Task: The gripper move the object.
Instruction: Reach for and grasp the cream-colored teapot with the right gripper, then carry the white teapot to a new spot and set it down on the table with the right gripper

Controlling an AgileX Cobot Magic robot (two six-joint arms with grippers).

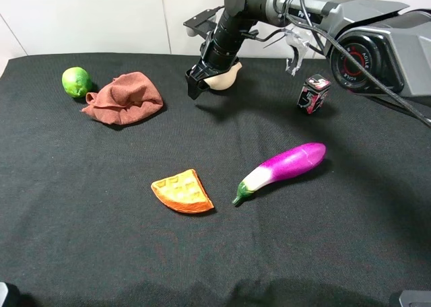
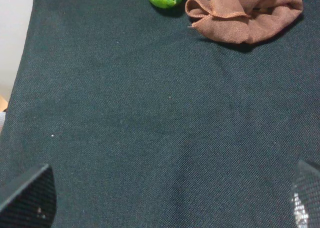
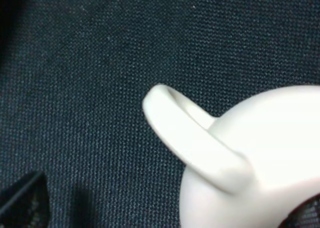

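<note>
Cream-white ceramic is crowding one side of my right wrist view. The teapot (image 3: 272, 153) is sitting close against one black finger (image 3: 306, 215), and its loop handle (image 3: 195, 138) is sticking out into the gap toward the other finger. Black table cover (image 3: 100, 48) is showing between the handle and that far finger. So I am reading the right gripper (image 1: 207, 85) as spread wide and clamping nothing. Whether the near finger is actually touching the pot's body I cannot say, because the picture's corner is cutting it off.

From the high camera, the teapot is lying to the right of the brown cloth (image 1: 124, 97), a little farther back, and the right arm is reaching down over it. The left gripper (image 2: 169, 200) is hanging well short of the brown cloth, its fingers far apart and holding nothing, so the right arm is plainly the nearer one. I am judging that closing now would be pinching handle and body off-centre, so I am wanting the pot centred between the jaws first.
</note>
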